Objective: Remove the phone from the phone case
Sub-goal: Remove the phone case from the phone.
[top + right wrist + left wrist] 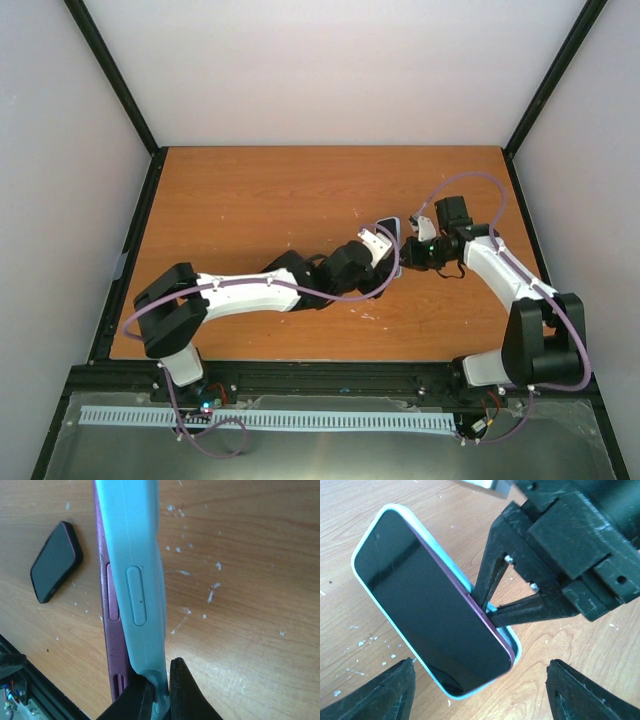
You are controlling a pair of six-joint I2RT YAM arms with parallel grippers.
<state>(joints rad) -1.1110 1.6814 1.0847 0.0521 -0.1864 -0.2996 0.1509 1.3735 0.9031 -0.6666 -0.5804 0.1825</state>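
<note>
Black fingers of the right gripper (159, 679) are pinched tight on the rim of the pale blue phone case (135, 555), somewhere along its long side. From there the case runs lengthwise away from the fingertips, edge-on, with its side button (135, 596) facing the wrist camera. The purple phone (111, 645) is peeking out of the case right beside that grip. Meanwhile the left gripper (480, 664) has its fingers spread wide, holding nothing. The dark screen faces it, slanting across just ahead. Wood surface (250, 580) lies beyond.
</note>
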